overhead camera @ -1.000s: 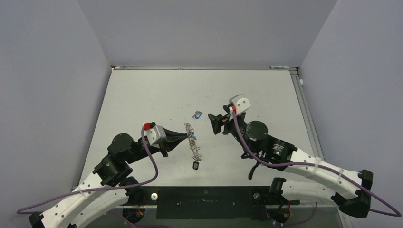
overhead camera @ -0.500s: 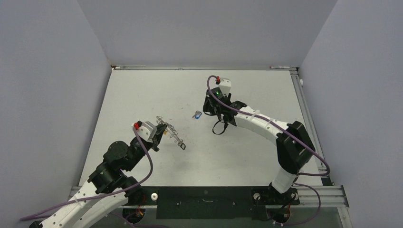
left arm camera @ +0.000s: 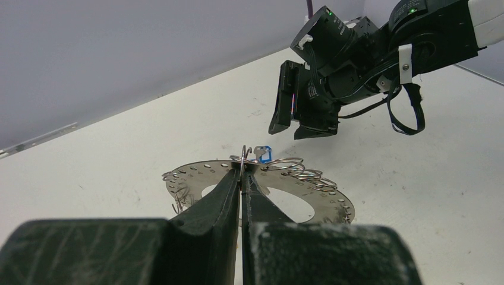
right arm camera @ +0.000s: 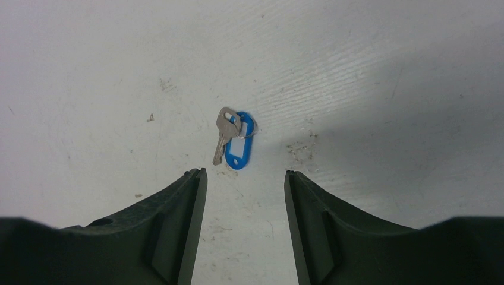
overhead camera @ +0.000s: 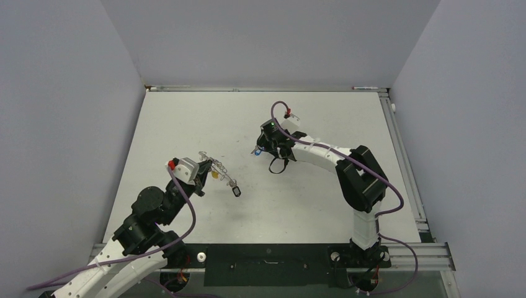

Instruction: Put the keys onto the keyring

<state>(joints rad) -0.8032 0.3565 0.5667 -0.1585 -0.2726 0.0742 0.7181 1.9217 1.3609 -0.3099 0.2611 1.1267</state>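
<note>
left gripper [left arm camera: 242,178]: fingers pressed together, pinching the far rim of a flat silvery perforated metal keyring [left arm camera: 333,200]; small wire loops sit along the keyring's far edge. right gripper [right arm camera: 245,172]: fingers spread, poised over a small silver key with a blue plastic tag [right arm camera: 224,135], lying flat on the white table [overhead camera: 322,205], apart from the keyring

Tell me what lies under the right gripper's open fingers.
A silver key and its blue tag lie flat on the white table, untouched, just beyond the right gripper. The key's head covers part of the tag.
</note>
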